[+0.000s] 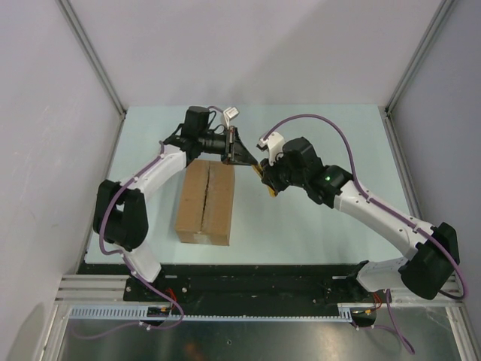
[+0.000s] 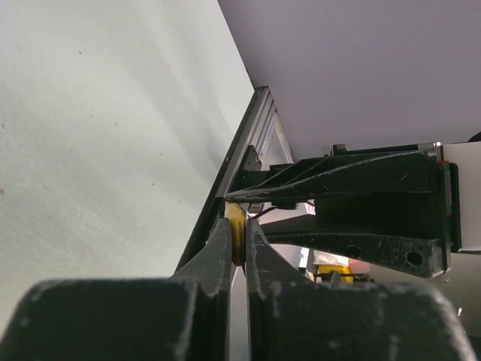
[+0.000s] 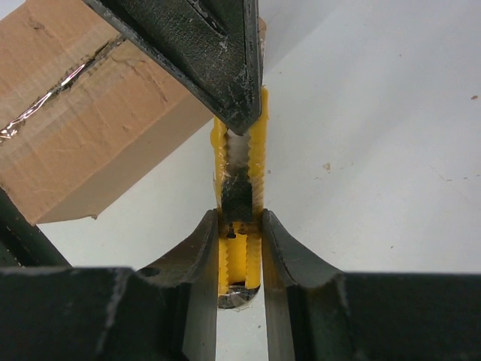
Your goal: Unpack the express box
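The express box (image 1: 205, 201), a brown carton with its top flaps shut and taped along the centre seam, lies on the table between the arms; a corner of the box (image 3: 90, 128) shows in the right wrist view. Just beyond its far right corner, a yellow-black utility knife (image 3: 240, 188) hangs above the table. My right gripper (image 3: 239, 226) is shut on the knife's handle. My left gripper (image 2: 237, 229) pinches the knife's other yellow end (image 2: 237, 241). From above, the left gripper (image 1: 244, 154) and right gripper (image 1: 264, 174) meet tip to tip.
The pale green table (image 1: 316, 218) is walled by grey panels with metal frame posts (image 1: 98, 64). A black base rail (image 1: 248, 278) runs along the near edge. A purple cable (image 1: 323, 120) loops over the right arm.
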`<act>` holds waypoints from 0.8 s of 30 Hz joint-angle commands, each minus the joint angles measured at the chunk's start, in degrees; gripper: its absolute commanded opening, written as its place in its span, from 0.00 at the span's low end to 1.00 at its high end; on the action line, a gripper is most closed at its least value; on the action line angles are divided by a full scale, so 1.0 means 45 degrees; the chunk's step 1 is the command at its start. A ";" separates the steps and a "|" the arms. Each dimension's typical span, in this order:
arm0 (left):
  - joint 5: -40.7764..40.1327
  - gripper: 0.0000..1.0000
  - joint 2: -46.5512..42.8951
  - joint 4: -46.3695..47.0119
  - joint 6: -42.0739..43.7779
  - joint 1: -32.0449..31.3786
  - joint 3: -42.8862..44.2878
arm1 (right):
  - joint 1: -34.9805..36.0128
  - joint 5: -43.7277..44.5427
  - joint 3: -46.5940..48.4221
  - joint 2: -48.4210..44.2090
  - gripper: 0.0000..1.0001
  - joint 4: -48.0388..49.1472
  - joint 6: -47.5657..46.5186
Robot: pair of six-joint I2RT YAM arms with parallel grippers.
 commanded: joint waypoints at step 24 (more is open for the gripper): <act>-0.3154 0.00 -0.2510 0.5921 -0.4085 0.0625 0.3278 | -0.4459 -0.6162 0.0599 -0.1091 1.00 1.0437 1.4315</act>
